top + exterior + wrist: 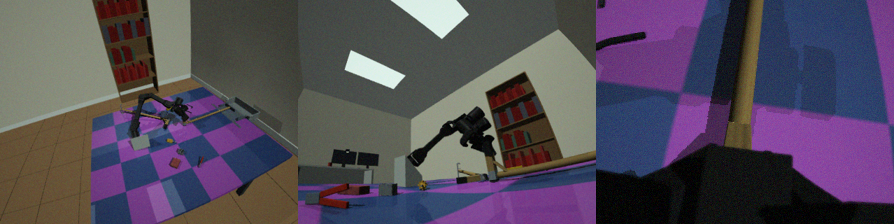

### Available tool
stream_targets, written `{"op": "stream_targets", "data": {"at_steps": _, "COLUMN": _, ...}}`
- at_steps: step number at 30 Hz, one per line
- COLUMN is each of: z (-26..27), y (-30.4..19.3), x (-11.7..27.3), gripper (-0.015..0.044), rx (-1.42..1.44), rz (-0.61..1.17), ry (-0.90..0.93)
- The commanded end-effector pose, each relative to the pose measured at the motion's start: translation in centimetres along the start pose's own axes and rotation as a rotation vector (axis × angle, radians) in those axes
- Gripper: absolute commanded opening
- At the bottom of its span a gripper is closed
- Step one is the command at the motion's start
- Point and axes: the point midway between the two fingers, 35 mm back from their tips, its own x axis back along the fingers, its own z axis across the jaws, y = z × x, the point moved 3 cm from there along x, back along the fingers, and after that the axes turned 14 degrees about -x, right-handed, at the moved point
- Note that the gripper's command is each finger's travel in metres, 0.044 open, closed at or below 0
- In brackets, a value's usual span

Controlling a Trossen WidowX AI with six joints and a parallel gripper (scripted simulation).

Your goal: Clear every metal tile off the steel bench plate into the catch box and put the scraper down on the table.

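Arm arched, gripper [185, 118] [488, 151] [746, 172] low over worktop [222, 178] [525, 206] [836, 165], closed on long scraper [208, 115] [557, 163] [747, 70]; catch box [238, 113] by edge.

An office-like room with a work table set up in it, bookshelf and desk included.
From where I stand, a tall wooden bookcase [155, 70] [543, 115] leans nothing fancy against a pale wall, its shelves lined with red, blue-grey and teal volumes; across the room, two dark monitors [343, 157] stand side by side above a long grey desk [333, 175]. Flat bright panels [374, 69] light the grey ceiling, and brown tiles [45, 164] cover the floor. What tips it towards a robotics lab is the black jointed arm [140, 106] [436, 141] on a table [140, 175] [529, 206] checkered in magenta and blue.
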Motion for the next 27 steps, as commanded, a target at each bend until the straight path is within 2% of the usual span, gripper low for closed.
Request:
{"op": "stream_targets", "data": {"at_steps": 1, "z": 0.1, "y": 0.0, "x": 0.9, "gripper": 0.0, "rx": 0.007, "rz": -0.014, "ry": 0.006}}
{"op": "stream_targets", "data": {"at_steps": 27, "z": -0.5, "y": -2.8, "x": 3.5, "gripper": 0.0, "rx": 0.006, "rz": -0.016, "ry": 0.004}}
